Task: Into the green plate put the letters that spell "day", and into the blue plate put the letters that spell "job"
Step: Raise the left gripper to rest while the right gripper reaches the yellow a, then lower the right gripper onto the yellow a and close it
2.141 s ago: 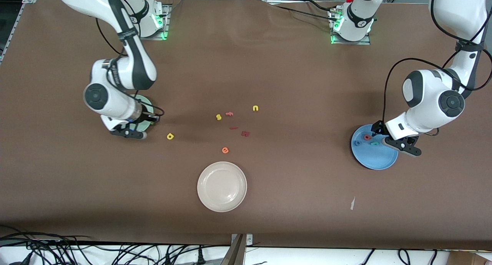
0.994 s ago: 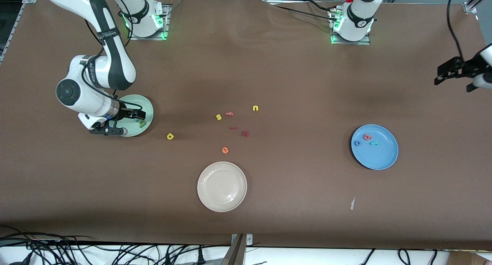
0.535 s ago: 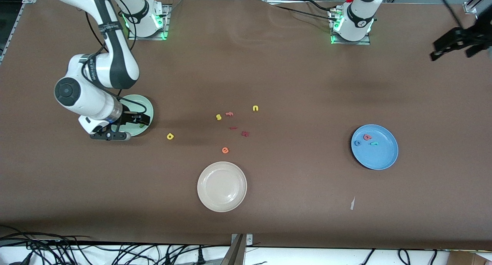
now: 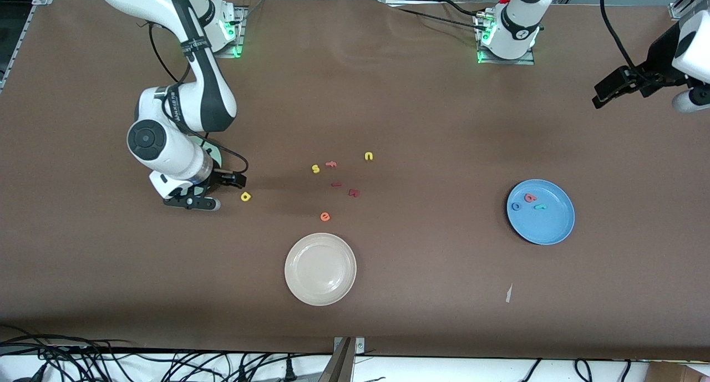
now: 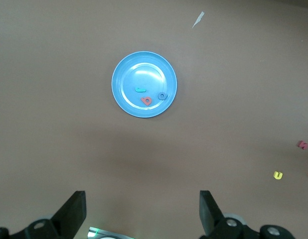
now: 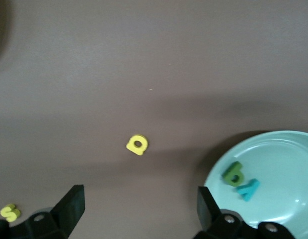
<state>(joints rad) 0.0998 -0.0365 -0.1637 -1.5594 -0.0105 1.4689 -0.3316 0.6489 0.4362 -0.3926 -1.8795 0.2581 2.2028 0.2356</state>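
Front view: right gripper [image 4: 230,179] just beside yellow "a" [image 4: 246,196] on surface, jaws open, empty; green plate [image 4: 214,156] mostly hidden under arm. Left gripper [image 4: 613,88] up, waiting.

Left wrist view: jaws open; blue plate [image 5: 125,94] has "j" [image 5: 140,89], "b" [image 5: 147,100], "o" [image 5: 162,95].

Right wrist view: green "d" [image 6: 233,175], teal "y" [image 6: 248,189] in green plate.

The right gripper [image 4: 222,187] hangs between the green plate [image 6: 288,164] and the "a" [image 4: 246,196], which lies on the table just beside it; "d" [image 6: 233,174] and "y" [image 6: 248,189] lie in that plate, touching; the left gripper [image 5: 142,211] is high over the table's left-arm end, the blue plate [image 4: 557,231] well apart, holding "j" [image 4: 540,207], "o" [image 4: 516,207], "b" [image 4: 531,198].
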